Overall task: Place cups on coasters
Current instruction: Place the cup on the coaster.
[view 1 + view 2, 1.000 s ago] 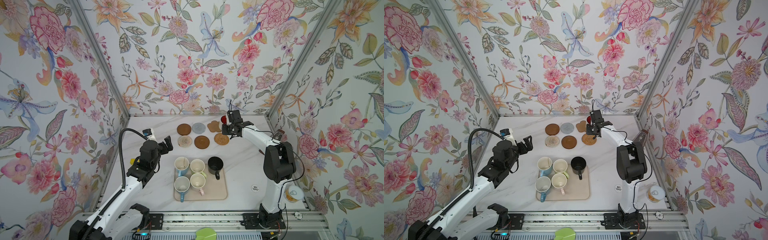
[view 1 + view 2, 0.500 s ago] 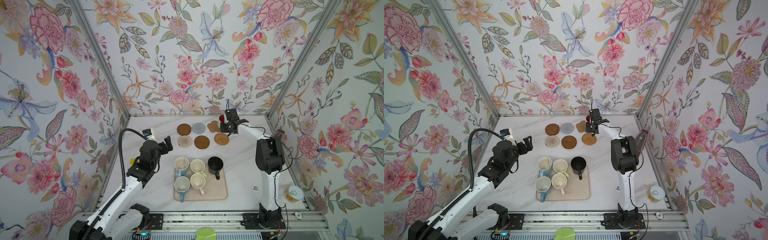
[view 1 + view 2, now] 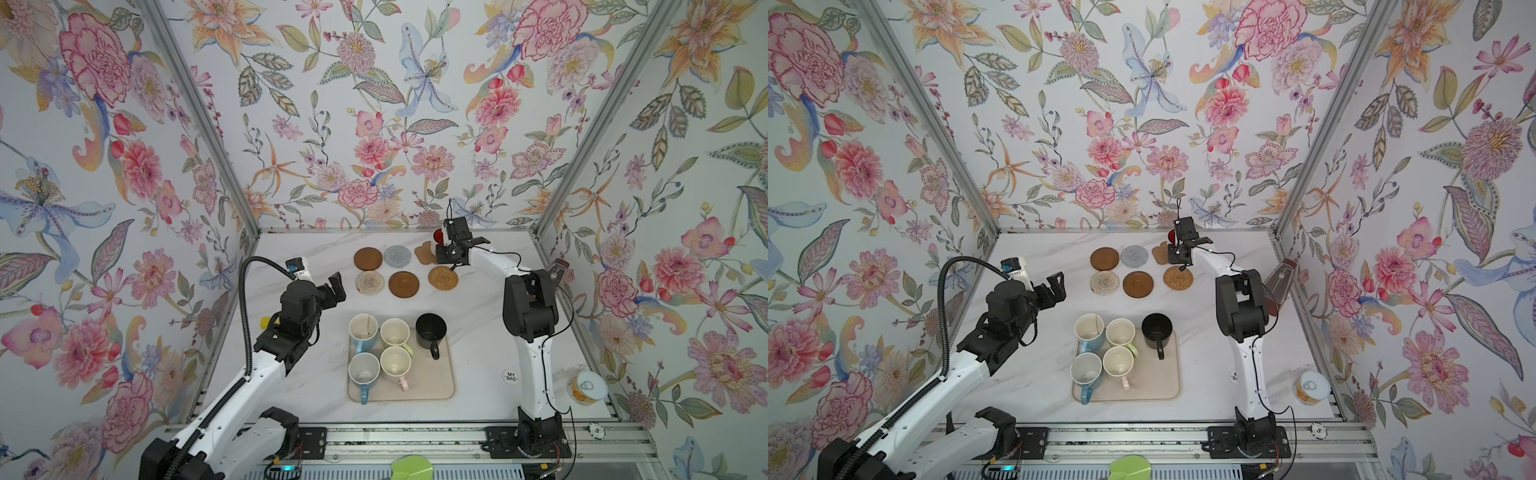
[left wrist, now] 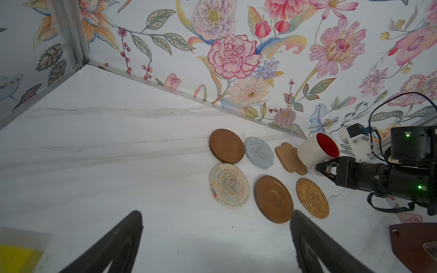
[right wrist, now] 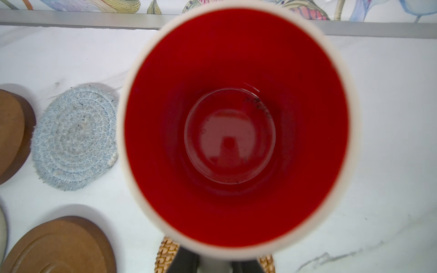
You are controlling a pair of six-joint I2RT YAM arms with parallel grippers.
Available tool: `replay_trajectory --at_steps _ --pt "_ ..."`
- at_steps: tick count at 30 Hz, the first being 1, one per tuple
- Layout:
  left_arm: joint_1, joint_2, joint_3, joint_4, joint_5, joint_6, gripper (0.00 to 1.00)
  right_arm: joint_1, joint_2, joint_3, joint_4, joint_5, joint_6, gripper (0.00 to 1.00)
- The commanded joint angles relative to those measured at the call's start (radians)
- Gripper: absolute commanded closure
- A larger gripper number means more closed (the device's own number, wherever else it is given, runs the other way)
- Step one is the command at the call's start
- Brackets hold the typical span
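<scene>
Left wrist view: the right claw [image 4: 318,169] is closed on the handle of the white mug [image 4: 312,151], red inside, holding it tilted at the right edge of the tan flower-shaped coaster [image 4: 289,158] in the far row; whether mug and coaster touch, I cannot tell; 5 other coasters [image 4: 273,198] lie flat to the left and nearer; both top views show the left claw [image 3: 337,286] spread wide above the table [image 3: 473,307], left of the coasters; 5 more mugs [image 3: 395,363] stand upright on the beige tray [image 3: 436,386], nearer.
</scene>
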Motion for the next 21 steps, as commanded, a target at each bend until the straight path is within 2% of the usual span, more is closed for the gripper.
replay_trajectory --at_steps 1,21 --pt "0.008 0.007 0.018 0.001 -0.005 -0.002 0.01 0.013 0.002 0.051 0.067 0.017 -0.027 1.0" --pt "0.007 0.03 0.037 0.007 -0.002 0.011 0.01 0.034 0.031 0.081 0.085 0.035 -0.045 1.0"
